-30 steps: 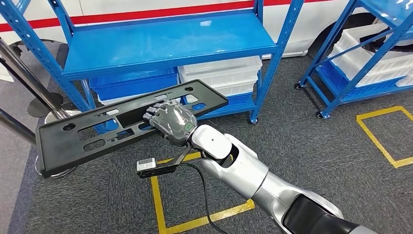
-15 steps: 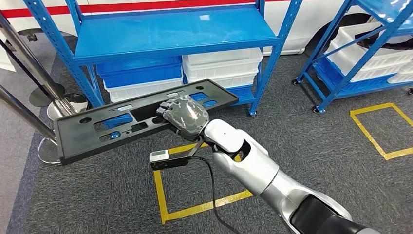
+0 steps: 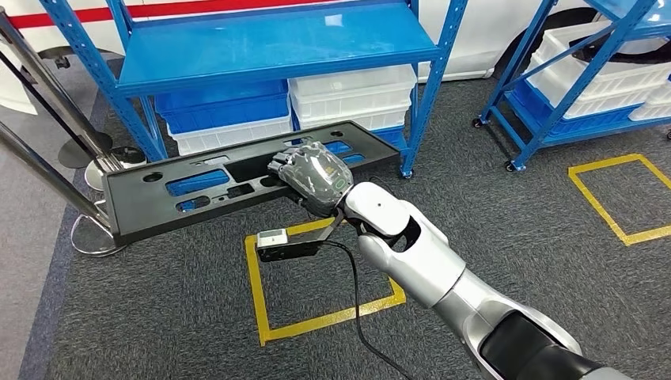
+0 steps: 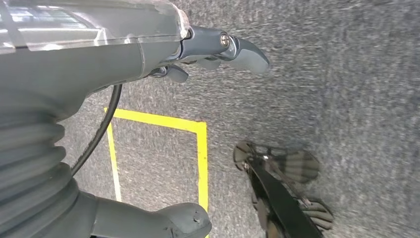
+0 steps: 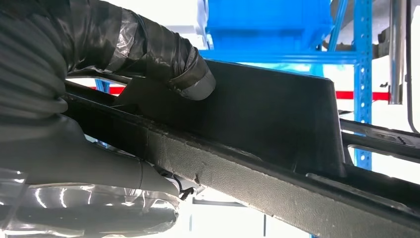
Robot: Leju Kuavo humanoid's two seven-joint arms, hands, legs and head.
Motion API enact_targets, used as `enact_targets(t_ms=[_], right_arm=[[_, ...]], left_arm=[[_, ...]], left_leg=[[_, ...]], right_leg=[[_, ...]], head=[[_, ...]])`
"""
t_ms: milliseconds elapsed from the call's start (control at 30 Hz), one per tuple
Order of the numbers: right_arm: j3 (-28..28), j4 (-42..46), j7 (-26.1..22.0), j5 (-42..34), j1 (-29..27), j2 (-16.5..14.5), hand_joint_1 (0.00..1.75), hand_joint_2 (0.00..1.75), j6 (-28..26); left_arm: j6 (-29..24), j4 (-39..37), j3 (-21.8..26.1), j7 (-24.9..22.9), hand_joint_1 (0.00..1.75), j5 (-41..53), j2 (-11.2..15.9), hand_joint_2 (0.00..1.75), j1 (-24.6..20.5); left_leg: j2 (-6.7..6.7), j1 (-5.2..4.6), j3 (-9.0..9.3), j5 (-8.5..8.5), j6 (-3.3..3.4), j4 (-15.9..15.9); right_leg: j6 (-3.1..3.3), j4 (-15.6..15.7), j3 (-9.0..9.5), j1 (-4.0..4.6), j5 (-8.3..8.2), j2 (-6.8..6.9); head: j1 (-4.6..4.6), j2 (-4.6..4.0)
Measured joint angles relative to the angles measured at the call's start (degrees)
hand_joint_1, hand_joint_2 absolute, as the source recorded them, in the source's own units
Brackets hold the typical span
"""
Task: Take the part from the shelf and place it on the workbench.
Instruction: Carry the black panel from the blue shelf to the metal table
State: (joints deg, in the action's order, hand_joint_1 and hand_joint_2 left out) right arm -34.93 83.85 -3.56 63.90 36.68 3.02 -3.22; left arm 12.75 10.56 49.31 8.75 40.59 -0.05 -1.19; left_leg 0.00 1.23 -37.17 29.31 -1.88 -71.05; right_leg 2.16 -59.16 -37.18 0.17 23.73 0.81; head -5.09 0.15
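blue shelf (image 3: 277,49) behind — stacked bins (image 3: 352,99), steel posts (image 3: 47,87)

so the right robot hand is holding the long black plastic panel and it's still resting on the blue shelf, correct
Not resting. The right robot hand grips the long black plastic panel, but the head view shows it carried clear of the blue metal shelf, out over the grey carpet.

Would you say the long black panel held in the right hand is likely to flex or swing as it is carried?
The black panel probably stays fairly stiff: it juts out level from the right hand without visible sag. Its many cut-outs suggest it is light for its length. Gripped near the middle of its long edge, with a similar length overhanging on each side, it may tend to twist or swing.
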Motion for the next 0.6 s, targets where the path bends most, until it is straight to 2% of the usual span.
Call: enact_targets(t_ms=[67,100,133,200,233,267,300,333,367,400,433,467,500,533,567,600], right_arm=[[0.11,0.01,0.0,-0.02,0.05,0.04,1.75,1.75,0.01],[0.19,0.01,-0.01,-0.05,0.09,0.05,1.75,1.75,0.01],[0.27,0.02,-0.02,-0.11,0.15,0.07,1.75,1.75,0.01],[0.4,-0.01,-0.04,-0.24,0.26,0.17,1.75,1.75,0.01],[0.49,-0.01,-0.04,-0.28,0.3,0.27,1.75,1.75,0.01],[0.59,-0.01,-0.04,-0.3,0.32,0.4,1.75,1.75,0.01],[0.69,-0.02,-0.04,-0.31,0.33,0.55,1.75,1.75,0.01],[0.79,-0.01,-0.04,-0.32,0.34,0.66,1.75,1.75,0.01],[0.86,-0.01,-0.04,-0.32,0.33,0.77,1.75,1.75,0.01],[0.89,-0.01,-0.04,-0.33,0.29,0.85,1.75,1.75,0.01],[0.9,-0.01,-0.04,-0.33,0.26,0.94,1.75,1.75,0.01],[0.91,-0.01,-0.04,-0.34,0.24,1.0,1.75,1.75,0.01],[0.92,0.0,-0.04,-0.34,0.24,1.04,1.75,1.75,0.0],[0.93,0.05,-0.04,-0.34,0.27,1.08,1.75,1.75,-0.01],[0.95,0.18,-0.04,-0.35,0.3,1.09,1.75,1.75,-0.02],[1.01,0.33,-0.04,-0.37,0.34,1.1,1.75,1.75,-0.04]], left_arm=[[-0.01,0.01,0.01,-0.02,0.0,0.02,0.05,1.75,-0.2],[-0.02,0.01,0.02,0.0,0.0,0.03,0.08,1.75,-0.27],[-0.02,0.02,0.02,0.03,0.0,0.05,0.1,1.75,-0.32],[-0.03,0.02,0.02,0.09,0.0,0.13,0.09,1.75,-0.32],[-0.03,0.01,0.02,0.11,0.0,0.19,0.07,1.75,-0.38],[-0.03,0.01,0.02,0.13,0.0,0.29,0.05,1.75,-0.45],[-0.03,0.0,0.02,0.15,0.0,0.39,0.03,1.75,-0.52],[-0.03,0.0,0.02,0.17,0.0,0.49,0.03,1.75,-0.56],[-0.03,0.0,0.02,0.18,0.0,0.58,0.03,1.75,-0.58],[-0.03,0.0,0.02,0.18,0.0,0.62,0.03,1.75,-0.57],[-0.03,0.0,0.02,0.18,0.0,0.64,0.02,1.75,-0.57],[-0.03,0.0,0.02,0.18,0.0,0.67,0.02,1.75,-0.56],[-0.03,0.0,0.02,0.17,0.0,0.7,0.01,1.75,-0.57],[-0.03,0.0,0.02,0.17,0.0,0.73,0.01,1.75,-0.6],[-0.03,0.0,0.02,0.17,0.0,0.75,0.01,1.75,-0.62],[-0.03,0.0,0.02,0.16,0.0,0.75,0.01,1.75,-0.63]], left_leg=[[-0.1,-0.17,4.75,-0.09,0.31,6.56],[-0.18,-0.32,6.0,0.45,0.63,8.82],[-0.27,-0.52,6.4,0.86,1.02,9.85],[-0.2,-0.49,5.75,-0.2,1.87,10.33],[-0.07,-0.37,5.32,-0.92,2.34,10.47],[0.08,-0.18,4.63,-1.76,2.82,10.68],[0.22,-0.05,3.8,-2.62,3.16,10.79],[0.24,-0.05,2.78,-3.44,3.36,10.81],[0.27,-0.04,1.69,-4.28,3.41,10.79],[0.3,-0.04,0.6,-5.1,3.33,10.77],[0.34,-0.02,-0.5,-5.91,3.22,10.75],[0.38,0.0,-1.57,-6.74,3.07,10.73],[0.4,0.03,-2.53,-7.53,2.89,10.72],[0.39,0.04,-3.28,-8.28,2.66,10.71],[0.35,0.0,-3.83,-8.98,2.38,10.71],[0.32,-0.01,-4.05,-9.72,2.05,10.92]], right_leg=[[-0.56,-1.35,-1.68,0.02,-0.47,-0.01],[-0.88,-1.74,-2.12,0.05,-0.81,0.01],[-1.21,-1.82,-2.35,0.08,-1.26,0.02],[-1.85,-1.66,-2.58,0.03,-2.03,-0.08],[-2.21,-1.94,-2.9,-0.02,-1.34,-0.23],[-2.61,-3.16,-3.4,-0.13,0.56,-0.39],[-3.01,-5.41,-4.07,-0.33,3.43,-0.53],[-3.39,-8.59,-4.77,-0.49,6.63,-0.59],[-3.69,-12.22,-5.34,-0.69,9.13,-0.61],[-3.91,-15.27,-5.51,-0.87,10.21,-0.61],[-4.07,-17.12,-5.09,-1.01,9.87,-0.6],[-4.14,-17.18,-3.76,-1.14,8.38,-0.6],[-4.14,-15.39,-1.47,-1.23,6.71,-0.61],[-4.01,-11.86,1.84,-1.28,6.05,-0.65],[-3.74,-7.12,5.57,-1.19,6.61,-0.73],[-3.38,-3.2,8.39,-1.02,7.66,-0.78]], head=[[0.01,0.0],[0.0,0.0],[0.01,0.0],[0.0,0.0],[-0.01,0.0],[-0.01,0.0],[-0.01,0.0],[-0.01,0.0],[-0.01,0.0],[-0.01,0.0],[-0.01,0.0],[0.0,0.0],[0.0,0.0],[0.0,0.0],[0.0,0.0],[-0.01,0.0]])
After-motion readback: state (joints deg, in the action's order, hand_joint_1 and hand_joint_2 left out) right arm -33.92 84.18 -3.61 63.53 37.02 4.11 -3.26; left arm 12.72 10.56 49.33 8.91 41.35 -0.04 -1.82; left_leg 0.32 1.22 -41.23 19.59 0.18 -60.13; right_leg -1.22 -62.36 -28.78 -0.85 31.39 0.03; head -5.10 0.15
